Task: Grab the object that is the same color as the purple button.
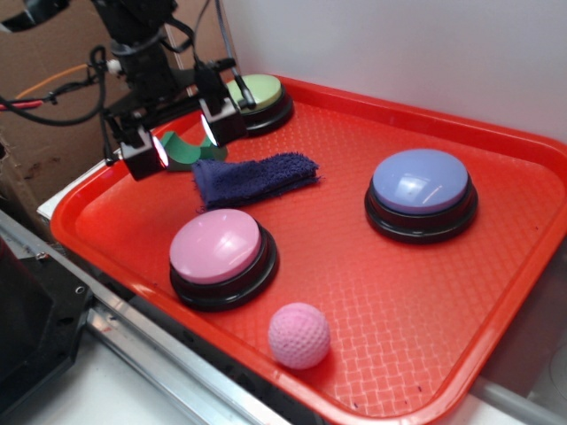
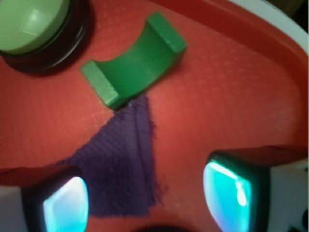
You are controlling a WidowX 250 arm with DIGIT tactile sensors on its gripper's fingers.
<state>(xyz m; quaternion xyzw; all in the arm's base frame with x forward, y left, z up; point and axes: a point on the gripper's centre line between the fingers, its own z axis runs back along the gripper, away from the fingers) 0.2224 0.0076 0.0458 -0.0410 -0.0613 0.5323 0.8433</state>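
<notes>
Exterior view shows a red tray (image 1: pixel 496 292) holding three domed push buttons, a ball, a block and a rag. Near the tray's back left corner, the gripper (image 1: pixel 182 146) hangs with its jaws spread wide and nothing between them. Just behind them lies the green arch-shaped block (image 1: pixel 188 150), partly hidden, and beside it to the right the dark purple terry cloth rag (image 1: pixel 254 178) lies flat on the tray floor. The purple button (image 1: pixel 420 193) sits well apart from the rag on the tray's right side; the pink button (image 1: pixel 221 257) stands near the front, with the pink dimpled ball (image 1: pixel 299 335) just in front of it, and the light-green button (image 1: pixel 258 100) at the back. Wrist view looks down between the two glowing pads (both teal): the rag (image 2: pixel 123 166) reaches under the left pad (image 2: pixel 65 210), its far tip touching the green block (image 2: pixel 137 60).
</notes>
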